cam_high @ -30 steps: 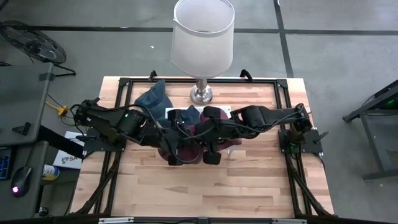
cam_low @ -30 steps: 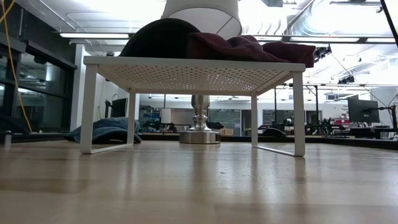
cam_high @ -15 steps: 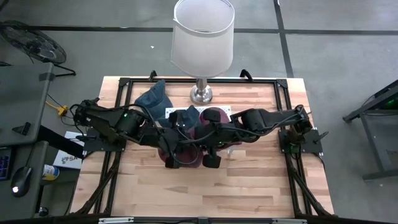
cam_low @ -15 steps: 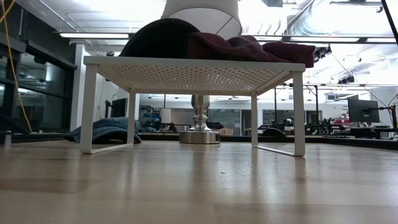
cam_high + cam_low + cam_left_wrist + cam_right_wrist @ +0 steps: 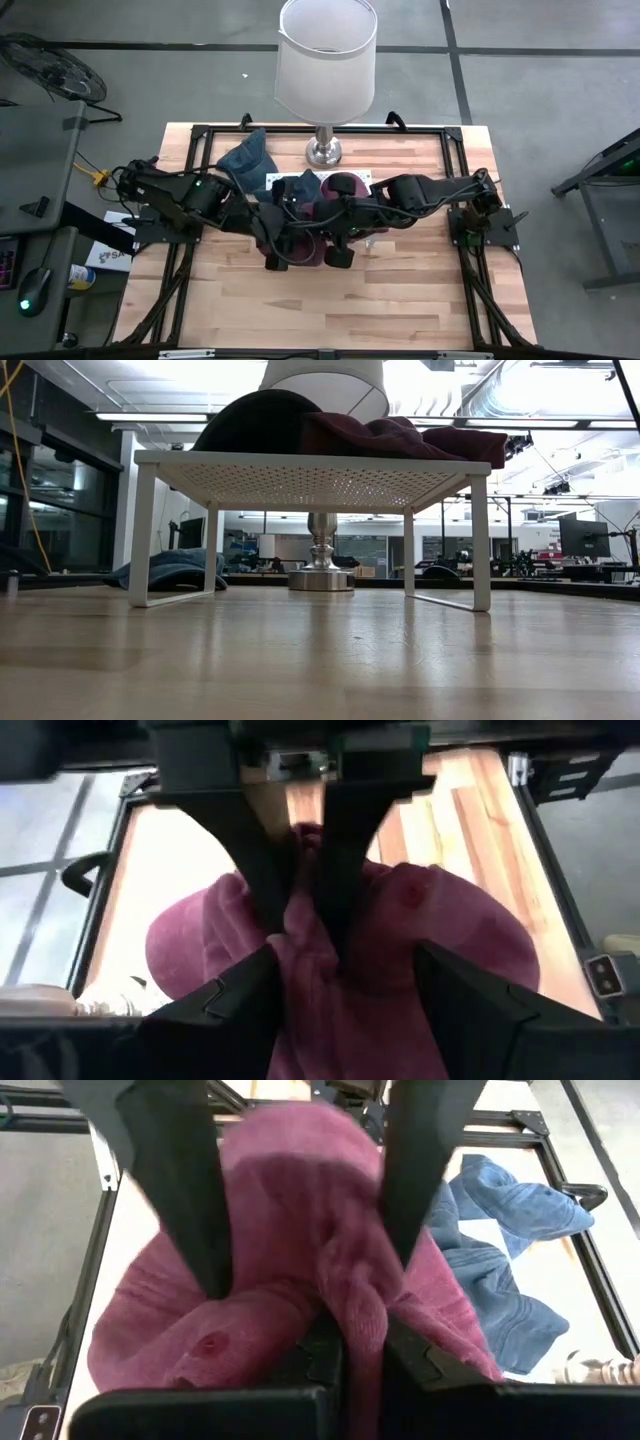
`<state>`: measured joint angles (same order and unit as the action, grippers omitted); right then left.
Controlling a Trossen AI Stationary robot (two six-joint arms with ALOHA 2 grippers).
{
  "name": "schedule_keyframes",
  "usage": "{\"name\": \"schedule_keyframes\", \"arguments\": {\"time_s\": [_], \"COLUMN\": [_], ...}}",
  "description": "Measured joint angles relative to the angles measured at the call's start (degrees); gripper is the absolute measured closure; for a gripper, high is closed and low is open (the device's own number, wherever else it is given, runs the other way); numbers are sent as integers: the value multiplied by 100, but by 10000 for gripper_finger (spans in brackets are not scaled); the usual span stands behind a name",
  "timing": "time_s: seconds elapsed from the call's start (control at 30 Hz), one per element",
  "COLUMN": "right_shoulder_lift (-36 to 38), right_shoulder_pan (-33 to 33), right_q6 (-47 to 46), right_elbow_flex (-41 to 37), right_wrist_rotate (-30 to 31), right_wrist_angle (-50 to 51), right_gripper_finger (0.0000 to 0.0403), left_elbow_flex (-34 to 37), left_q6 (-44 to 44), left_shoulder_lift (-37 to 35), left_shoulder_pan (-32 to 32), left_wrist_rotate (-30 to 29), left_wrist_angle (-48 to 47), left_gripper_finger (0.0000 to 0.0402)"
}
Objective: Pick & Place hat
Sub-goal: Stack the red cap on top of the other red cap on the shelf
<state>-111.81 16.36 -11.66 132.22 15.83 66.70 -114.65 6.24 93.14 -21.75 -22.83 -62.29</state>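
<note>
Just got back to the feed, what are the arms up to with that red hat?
Both arms meet over the white wire shelf at mid-table. The right gripper is shut on a fold of the maroon hat, which is held up above the shelf. The left gripper has its fingers around another fold. A blue hat lies on the table near the lamp.

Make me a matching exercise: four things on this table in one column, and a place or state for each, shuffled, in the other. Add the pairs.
Things:
1. maroon hat
2. blue hat
3. lamp
4. white rack

Places or states:
A. stands at the table's far edge
B. lies on the tabletop beside the rack
C. pinched by the right end effector
D. stands below the maroon hat

Pairs: 1-C, 2-B, 3-A, 4-D
</note>
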Motion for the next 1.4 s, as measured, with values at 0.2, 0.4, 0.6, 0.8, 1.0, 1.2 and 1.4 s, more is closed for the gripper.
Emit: {"name": "schedule_keyframes", "arguments": {"time_s": [0.2, 0.4, 0.6, 0.8, 1.0, 1.2, 1.4], "right_shoulder_lift": [-26, -22, -20, 201, 554, 726, 739], "right_shoulder_pan": [9, 7, 5, 29, 194, 574, 1013], "right_q6": [-14, -103, -527, -1275, -2040, -3109, -4281], "right_elbow_flex": [-7, -7, -7, -7, 0, 0, 2], "right_wrist_rotate": [-128, 31, 429, 1164, 1857, 2445, 2896], "right_wrist_angle": [128, 173, 232, 472, 974, 1850, 2327], "right_gripper_finger": [382, 382, 382, 382, 382, 382, 382], "left_elbow_flex": [-108, -586, -1115, -1335, -1328, -1322, -1322], "left_q6": [-87, -61, 460, 1220, 1677, 1821, 1919], "left_shoulder_lift": [-151, -158, -160, -224, -270, -414, -450], "left_shoulder_pan": [0, 0, 0, -34, -416, -1082, -1373], "left_wrist_rotate": [-80, -114, -520, -988, -1412, -2204, -2472], "left_wrist_angle": [-91, -584, -1326, -2311, -2771, -2773, -2773], "left_gripper_finger": [186, 186, 186, 186, 186, 186, 186]}}
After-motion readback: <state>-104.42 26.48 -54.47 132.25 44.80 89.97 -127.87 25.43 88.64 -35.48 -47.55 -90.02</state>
